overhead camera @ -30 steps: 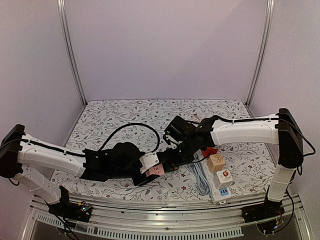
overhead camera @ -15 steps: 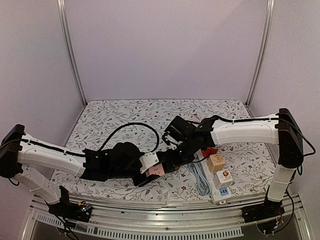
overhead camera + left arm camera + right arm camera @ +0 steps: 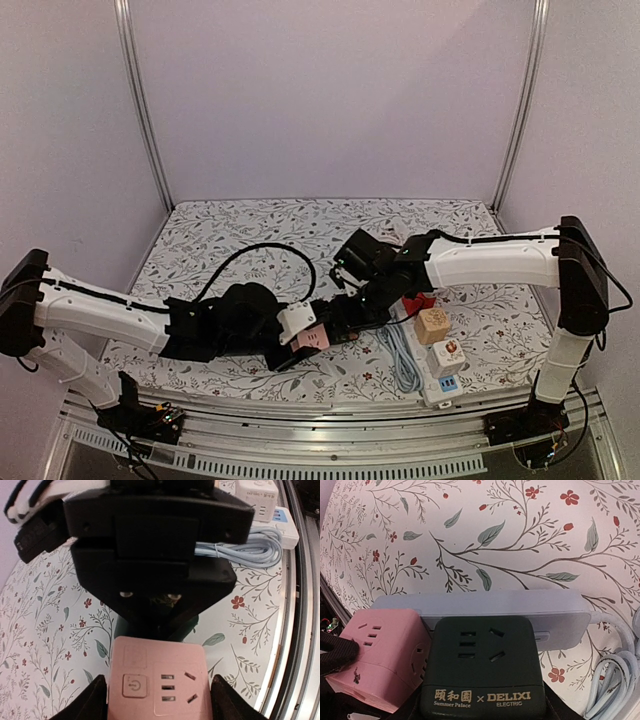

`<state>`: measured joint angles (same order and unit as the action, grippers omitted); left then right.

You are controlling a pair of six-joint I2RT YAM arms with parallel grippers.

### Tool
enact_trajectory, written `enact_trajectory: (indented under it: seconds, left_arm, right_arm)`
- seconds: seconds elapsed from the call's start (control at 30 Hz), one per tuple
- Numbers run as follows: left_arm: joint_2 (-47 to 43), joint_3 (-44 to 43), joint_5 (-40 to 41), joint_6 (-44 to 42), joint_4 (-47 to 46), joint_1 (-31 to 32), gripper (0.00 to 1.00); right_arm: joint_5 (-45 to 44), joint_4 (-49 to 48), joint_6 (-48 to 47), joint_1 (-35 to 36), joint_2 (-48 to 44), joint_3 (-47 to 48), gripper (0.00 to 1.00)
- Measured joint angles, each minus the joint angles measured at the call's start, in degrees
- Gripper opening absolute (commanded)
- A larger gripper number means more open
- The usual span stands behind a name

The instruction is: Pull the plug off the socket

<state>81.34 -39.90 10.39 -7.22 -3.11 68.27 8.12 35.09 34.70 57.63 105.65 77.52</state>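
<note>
My left gripper (image 3: 305, 337) (image 3: 157, 700) is shut on a pink cube socket (image 3: 312, 340) (image 3: 157, 680) (image 3: 380, 655), with one black finger on each side of it. A dark green cube socket marked DELIXI (image 3: 482, 665) (image 3: 193, 622) (image 3: 343, 326) sits right against the pink cube. My right gripper (image 3: 350, 318) (image 3: 482, 707) is shut on the green cube, low over the table's middle front. The plug is hidden between the two cubes, and I cannot tell whether they are still joined.
A pale blue power strip (image 3: 480, 605) lies just behind the cubes, its coiled cable (image 3: 400, 355) (image 3: 240, 550) to the right. A white strip with small cubes (image 3: 443, 368), a wooden cube (image 3: 433, 325) and a red piece (image 3: 420, 302) lie further right. A black cable (image 3: 260, 250) loops at the back left.
Both grippers and the two cubes have stayed in about the same place. The grips look the same.
</note>
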Motion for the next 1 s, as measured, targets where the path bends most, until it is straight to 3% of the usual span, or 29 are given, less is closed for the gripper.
enact_trajectory:
  seconds: [0.47, 0.8, 1.0]
  left_arm:
    - [-0.3, -0.7, -8.7, 2.4, 1.2, -4.6, 0.34]
    - [-0.3, -1.0, -10.0, 2.8, 1.7, -5.1, 0.32]
    - [-0.3, -1.0, -10.0, 2.8, 0.2, -5.2, 0.32]
  right_arm:
    - [-3.1, 0.1, -4.4, 1.7, -1.4, -1.5, 0.22]
    - [-4.2, 0.5, -2.8, 1.5, -1.8, -1.5, 0.22]
    - [-0.2, 0.5, -0.6, -0.8, -2.9, -2.3, 0.22]
